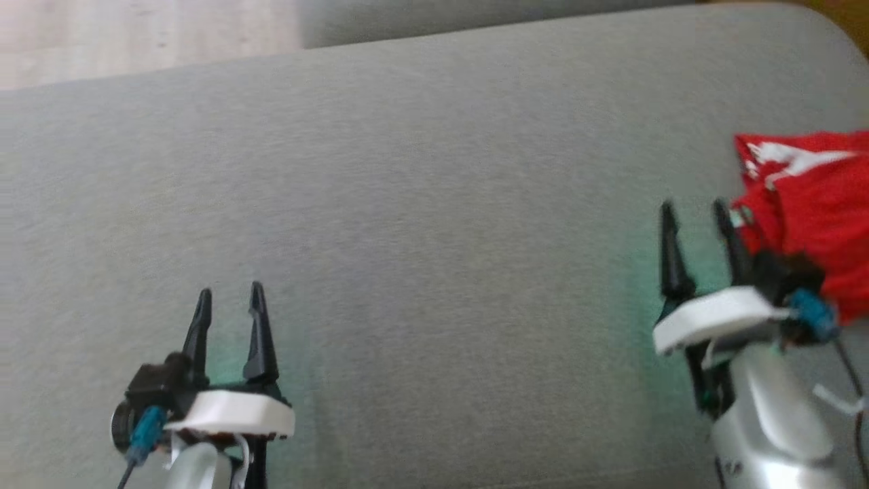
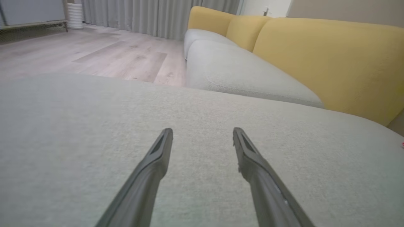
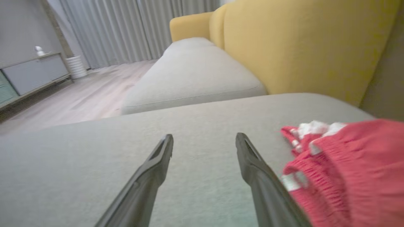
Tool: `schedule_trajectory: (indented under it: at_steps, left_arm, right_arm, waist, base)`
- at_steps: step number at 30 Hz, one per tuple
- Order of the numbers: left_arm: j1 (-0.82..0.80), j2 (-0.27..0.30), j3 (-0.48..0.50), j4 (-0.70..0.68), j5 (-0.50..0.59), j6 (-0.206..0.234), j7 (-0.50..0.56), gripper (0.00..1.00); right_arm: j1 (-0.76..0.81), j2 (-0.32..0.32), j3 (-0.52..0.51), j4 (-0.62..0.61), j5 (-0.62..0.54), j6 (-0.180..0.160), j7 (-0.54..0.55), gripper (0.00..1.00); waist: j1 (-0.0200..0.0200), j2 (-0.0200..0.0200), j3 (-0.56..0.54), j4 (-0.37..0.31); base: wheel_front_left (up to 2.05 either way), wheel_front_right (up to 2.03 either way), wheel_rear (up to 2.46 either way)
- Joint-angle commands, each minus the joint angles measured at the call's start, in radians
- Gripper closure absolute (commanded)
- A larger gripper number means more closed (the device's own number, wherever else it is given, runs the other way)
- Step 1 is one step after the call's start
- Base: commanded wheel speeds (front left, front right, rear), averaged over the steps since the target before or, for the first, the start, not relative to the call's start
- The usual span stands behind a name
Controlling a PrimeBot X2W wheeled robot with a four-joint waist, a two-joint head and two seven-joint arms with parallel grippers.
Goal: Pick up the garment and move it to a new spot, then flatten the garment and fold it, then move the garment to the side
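left jaws: apart and empty, hovering low over the near-left part of the grey cushion (image 1: 434,204), with nothing between the 2 fingers.
right jaws: apart and empty too, over the near-right part of the grey cushion. The outer finger is just beside the cloth; through the blur I cannot tell whether it touches.
garment (image 1: 808,204): red with white trim, lying free at the right end of the grey cushion. It is bunched, its elastic band is puckered, and the head view's edge cuts part of it off.
done: judging by how it lies, the garment rests at a spot on the right end of the grey cushion, held by nothing.
left: it looks heaped and not flat, so flattening, folding and the last move aside probably all remain.
left edge: beyond the far-left corner of the grey cushion is pale wood floor (image 1: 136,34), and cloth spread that way could slip off.
open room: the middle and left of the grey cushion are bare fabric, with ample space for spreading and for both arms.
far edge: a second seat cushion (image 1: 475,20) sits just behind the grey cushion.
right edge: a yellow backrest (image 3: 300,47) rises past the right end of the grey cushion, near the garment, so there is less room to swing on that side.
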Motion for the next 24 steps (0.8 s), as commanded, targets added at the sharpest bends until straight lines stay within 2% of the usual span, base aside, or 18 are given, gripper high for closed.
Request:
schedule_trajectory:
  at_steps: [1,10,24]
  left_arm:
    - [-0.006,0.004,0.041,-0.028,0.011,0.005,-0.010,0.00]
    - [0.022,0.004,0.065,-0.029,-0.008,0.021,-0.010,0.00]
    - [0.070,0.004,0.100,-0.014,-0.015,0.015,-0.010,0.00]
  right_arm:
    - [-0.003,0.007,0.037,-0.037,0.013,0.007,-0.011,0.00]
    - [0.094,0.008,0.054,-0.056,0.061,0.007,-0.011,0.00]
    - [0.150,0.008,0.071,-0.068,0.077,0.007,-0.011,0.00]
  waist:
    - [0.0001,0.0000,-0.024,0.038]
    - [0.0001,0.0000,-0.069,0.108]
    - [0.0001,0.0000,-0.129,0.114]
  base:
    - [0.00,0.00,0.00]
    - [0.00,0.00,0.00]
    - [0.00,0.00,0.00]
